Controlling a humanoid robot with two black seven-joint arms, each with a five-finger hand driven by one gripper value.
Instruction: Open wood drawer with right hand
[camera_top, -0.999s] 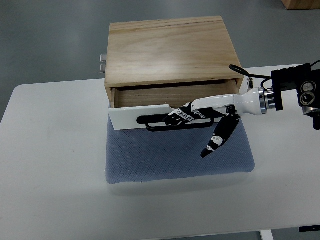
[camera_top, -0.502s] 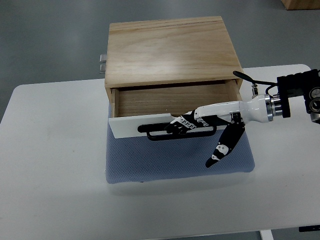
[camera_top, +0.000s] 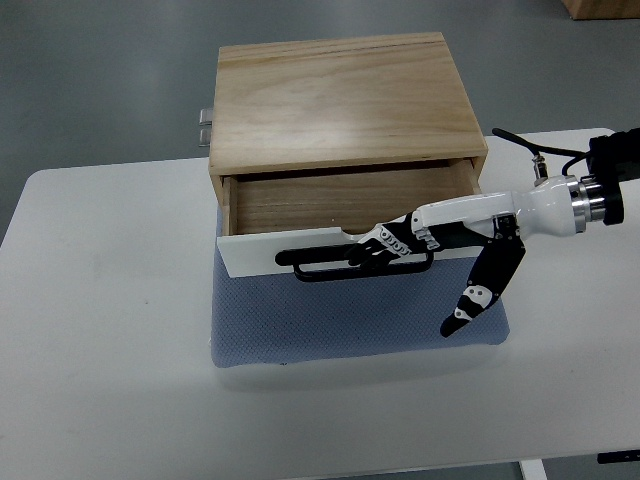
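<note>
the right hand (camera_top: 400, 243) has its fingers lifting away from the black bar handle (camera_top: 362, 263) of the light wooden drawer (camera_top: 300, 245) — part open, directly beneath the hand. it looks rigid, light, free-sliding — best gripped mid-handle.

Right arm (camera_top: 600, 185) cut off by the right edge; drawer (camera_top: 345, 195) interior mostly shadowed under the cabinet top (camera_top: 340, 95)

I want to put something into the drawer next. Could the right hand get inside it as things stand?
Probably yes. The wood drawer is pulled well out, its inside open from above and seemingly bare, and the right hand is at the black handle just in front.
</note>
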